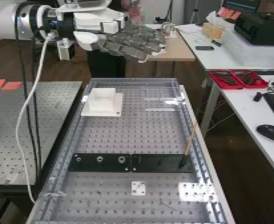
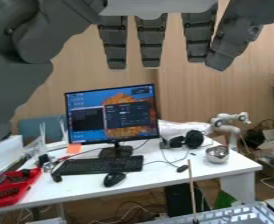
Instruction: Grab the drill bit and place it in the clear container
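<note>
OK, near end first, btm ctr of the high view: small white plate [image 1: 138,188] flat on the perforated metal tabletop [image 1: 111,135]. Next, two black strips [image 1: 162,163] end to end, L one w/ three round metal fittings [image 1: 100,159]. At the R one, a thin tan stick [image 1: 189,140], tilted, dark end down; can't tell if it or a fitting's the drill bit. Off R, black mouse [image 1: 271,133] on a white desk [image 1: 249,116]. Farther, upper L of ctr, a white square box [image 1: 102,100] on a white base; can't tell if that's the clear container. Red trays [image 1: 237,79], upper R. Up top, L of ctr, robot hand [image 1: 129,42] in midair, fingers straight-ish, apart, nothing held.
</note>
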Robot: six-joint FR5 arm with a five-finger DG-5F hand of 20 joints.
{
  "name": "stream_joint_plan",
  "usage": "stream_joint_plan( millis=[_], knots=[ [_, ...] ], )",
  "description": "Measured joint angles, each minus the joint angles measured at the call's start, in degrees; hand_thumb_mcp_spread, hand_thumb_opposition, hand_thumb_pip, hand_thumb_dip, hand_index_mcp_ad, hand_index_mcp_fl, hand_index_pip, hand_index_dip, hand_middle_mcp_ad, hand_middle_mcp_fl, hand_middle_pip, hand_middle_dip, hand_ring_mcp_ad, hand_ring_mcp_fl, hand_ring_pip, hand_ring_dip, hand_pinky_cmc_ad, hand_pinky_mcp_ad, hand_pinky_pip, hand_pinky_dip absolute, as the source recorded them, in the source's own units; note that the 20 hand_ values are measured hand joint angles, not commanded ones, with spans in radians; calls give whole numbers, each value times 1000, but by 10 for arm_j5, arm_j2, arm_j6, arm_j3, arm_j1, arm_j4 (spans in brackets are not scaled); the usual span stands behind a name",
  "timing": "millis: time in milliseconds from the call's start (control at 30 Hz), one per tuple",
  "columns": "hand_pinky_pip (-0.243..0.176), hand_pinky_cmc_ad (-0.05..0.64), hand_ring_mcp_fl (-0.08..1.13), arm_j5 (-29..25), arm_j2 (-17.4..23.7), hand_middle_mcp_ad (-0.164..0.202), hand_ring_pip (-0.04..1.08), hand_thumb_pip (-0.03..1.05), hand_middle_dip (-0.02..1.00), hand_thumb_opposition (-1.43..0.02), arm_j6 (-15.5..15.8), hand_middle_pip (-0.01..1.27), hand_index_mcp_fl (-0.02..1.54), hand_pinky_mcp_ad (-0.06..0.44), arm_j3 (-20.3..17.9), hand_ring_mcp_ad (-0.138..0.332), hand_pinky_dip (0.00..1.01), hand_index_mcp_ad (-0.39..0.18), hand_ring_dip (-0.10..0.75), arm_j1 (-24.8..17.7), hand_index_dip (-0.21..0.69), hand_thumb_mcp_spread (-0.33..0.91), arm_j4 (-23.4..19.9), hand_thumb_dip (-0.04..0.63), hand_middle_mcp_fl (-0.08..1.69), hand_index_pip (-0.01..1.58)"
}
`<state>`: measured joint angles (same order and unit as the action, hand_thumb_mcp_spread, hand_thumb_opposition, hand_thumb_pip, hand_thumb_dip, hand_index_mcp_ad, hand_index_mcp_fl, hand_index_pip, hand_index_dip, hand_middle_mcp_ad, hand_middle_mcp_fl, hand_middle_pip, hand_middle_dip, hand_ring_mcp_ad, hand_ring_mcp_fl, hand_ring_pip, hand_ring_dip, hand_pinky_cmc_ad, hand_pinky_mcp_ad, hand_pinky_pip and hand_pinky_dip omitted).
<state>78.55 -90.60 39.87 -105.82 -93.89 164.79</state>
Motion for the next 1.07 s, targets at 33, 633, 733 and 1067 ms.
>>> stream_joint_plan(
  millis=[33,633,733,1067],
  knots=[
    [-101,426,24,0,0,93,113,234,138,-656,0,157,122,232,0,290,134,-75,9,0,244,209,0,24,3,96],
    [-101,426,24,-3,-6,91,113,234,138,-656,-7,157,122,234,-1,290,134,-72,9,-11,244,209,12,24,3,96],
    [-101,422,28,4,-7,93,113,234,138,-656,-7,157,122,234,-1,291,138,-72,9,-12,244,209,14,24,3,93],
    [-105,422,30,9,-6,93,112,234,138,-656,-9,157,119,237,-2,290,134,-66,9,-10,244,209,9,24,3,96]
  ],
)
